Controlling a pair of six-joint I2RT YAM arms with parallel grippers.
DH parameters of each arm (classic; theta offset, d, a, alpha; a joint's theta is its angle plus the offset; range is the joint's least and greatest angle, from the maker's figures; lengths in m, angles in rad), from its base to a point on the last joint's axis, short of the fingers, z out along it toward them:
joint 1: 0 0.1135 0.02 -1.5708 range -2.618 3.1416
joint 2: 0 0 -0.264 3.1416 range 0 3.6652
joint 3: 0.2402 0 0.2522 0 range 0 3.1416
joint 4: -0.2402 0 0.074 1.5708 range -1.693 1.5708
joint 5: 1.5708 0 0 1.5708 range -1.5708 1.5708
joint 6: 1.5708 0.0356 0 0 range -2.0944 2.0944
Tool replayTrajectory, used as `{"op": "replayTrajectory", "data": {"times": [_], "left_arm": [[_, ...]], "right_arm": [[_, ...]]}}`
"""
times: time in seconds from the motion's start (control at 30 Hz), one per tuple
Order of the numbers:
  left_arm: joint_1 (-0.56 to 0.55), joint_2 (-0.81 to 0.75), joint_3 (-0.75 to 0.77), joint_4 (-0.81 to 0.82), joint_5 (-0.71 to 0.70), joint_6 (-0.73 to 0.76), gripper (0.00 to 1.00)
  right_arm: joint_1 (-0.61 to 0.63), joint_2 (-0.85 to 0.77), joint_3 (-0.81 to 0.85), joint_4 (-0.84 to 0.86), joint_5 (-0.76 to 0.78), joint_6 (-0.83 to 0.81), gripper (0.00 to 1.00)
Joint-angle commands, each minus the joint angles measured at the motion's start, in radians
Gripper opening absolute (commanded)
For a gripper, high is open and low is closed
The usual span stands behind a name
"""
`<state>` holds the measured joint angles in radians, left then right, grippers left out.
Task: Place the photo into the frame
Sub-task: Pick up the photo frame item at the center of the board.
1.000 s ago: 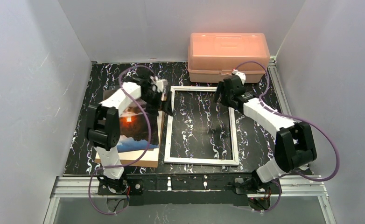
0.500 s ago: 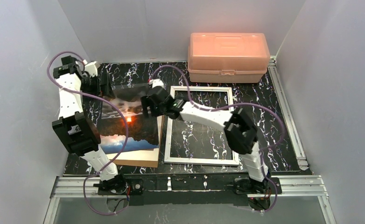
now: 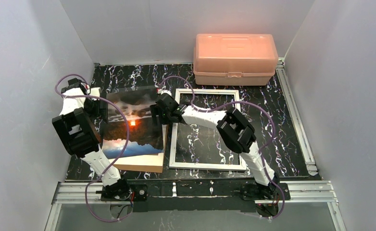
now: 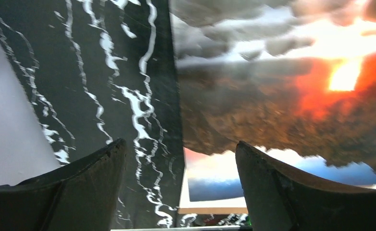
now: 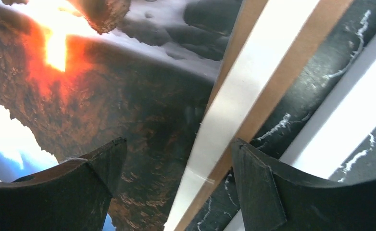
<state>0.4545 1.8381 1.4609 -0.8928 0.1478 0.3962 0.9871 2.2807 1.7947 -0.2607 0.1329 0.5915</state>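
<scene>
Left fingers lowered to photo left edge, right fingers at opposite edge — both spread, released.

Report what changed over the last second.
The left tool swung from the far right corner of the photo out to its left edge. The right tool crossed left from over the frame to the photo's right edge. Both are open, gripping nothing. Photo, frame, backing board and pink box look unmoved.

L hand, R hand: open.
</scene>
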Motion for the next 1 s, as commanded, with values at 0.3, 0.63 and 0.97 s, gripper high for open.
{"op": "replayTrajectory", "data": {"times": [0.3,0.63,0.97], "left_arm": [[0.004,0.092,-0.082,0.212,-0.197,-0.023,0.69],[-0.01,0.168,-0.116,0.242,-0.184,-0.037,0.37],[-0.019,0.196,-0.132,0.228,-0.115,-0.056,0.27]], "right_arm": [[-0.049,-0.075,-0.136,0.007,-0.035,0.048,0.88],[-0.043,-0.049,-0.1,-0.012,-0.205,0.164,0.87],[-0.045,-0.046,-0.083,-0.001,-0.292,0.222,0.86]]}}
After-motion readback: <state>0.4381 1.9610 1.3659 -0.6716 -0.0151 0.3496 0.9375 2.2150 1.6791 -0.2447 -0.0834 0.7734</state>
